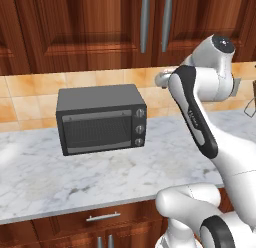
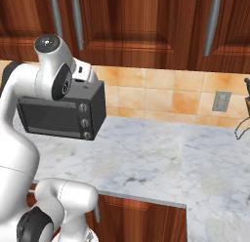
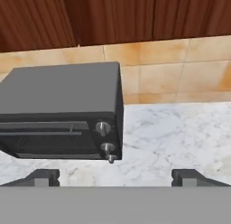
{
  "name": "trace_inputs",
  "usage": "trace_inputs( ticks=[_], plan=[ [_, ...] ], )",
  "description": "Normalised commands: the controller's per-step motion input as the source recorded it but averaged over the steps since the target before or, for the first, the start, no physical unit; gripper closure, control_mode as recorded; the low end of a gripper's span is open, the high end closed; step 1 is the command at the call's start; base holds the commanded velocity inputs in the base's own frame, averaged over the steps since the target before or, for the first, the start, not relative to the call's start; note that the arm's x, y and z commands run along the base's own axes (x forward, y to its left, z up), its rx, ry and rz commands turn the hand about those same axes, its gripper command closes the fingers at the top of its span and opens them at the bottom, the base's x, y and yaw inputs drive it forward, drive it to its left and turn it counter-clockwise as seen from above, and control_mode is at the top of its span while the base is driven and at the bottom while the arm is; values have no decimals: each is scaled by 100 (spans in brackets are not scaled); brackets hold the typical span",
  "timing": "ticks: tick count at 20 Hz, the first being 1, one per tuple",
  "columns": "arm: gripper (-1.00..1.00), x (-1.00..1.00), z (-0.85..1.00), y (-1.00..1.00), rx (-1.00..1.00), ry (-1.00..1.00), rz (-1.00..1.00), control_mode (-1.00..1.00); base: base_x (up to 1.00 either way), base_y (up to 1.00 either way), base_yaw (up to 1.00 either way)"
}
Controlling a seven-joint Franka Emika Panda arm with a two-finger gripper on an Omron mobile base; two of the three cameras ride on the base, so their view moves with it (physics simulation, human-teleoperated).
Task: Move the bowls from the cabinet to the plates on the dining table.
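Doors of the cabinet (image 1: 90,27) are standing closed above the surface (image 1: 75,177), so whatever is sitting inside is hidden from me, and I cannot say where the bowls are. Its long silver handles (image 1: 155,22) are hanging vertical and are cut off by the upper edge in both base views. At the far right of the right base view a dark wire object (image 2: 244,119) is showing only partly, and I cannot make out what it is.

From the hand view, the tool (image 3: 115,178) is standing wide open, its two dark fingertips (image 3: 43,177) far apart and holding nothing, hovering above the marble and pointing toward the toaster oven (image 3: 63,112). In the base views the robot arm is covering the tool itself.

The surface is showing a white-grey veined marble top, and the dark toaster oven is sitting on it near the wall, with three knobs (image 1: 139,127) on its right side. Behind it, orange-beige tiles (image 2: 146,94) are covering the wall, with a grey outlet plate (image 2: 222,100) on them. Under the surface, a wooden drawer with a short handle (image 1: 102,217) is showing.
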Motion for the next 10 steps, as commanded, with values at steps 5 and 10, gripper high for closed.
trace_inputs(
  ticks=[5, 10],
  plan=[
    [-100, 0, 55, -7, 6, -14, -7, -100, 0, 0, 0],
    [-100, 0, 53, -8, 7, -20, -6, -100, 0, 0, 0]
  ],
)
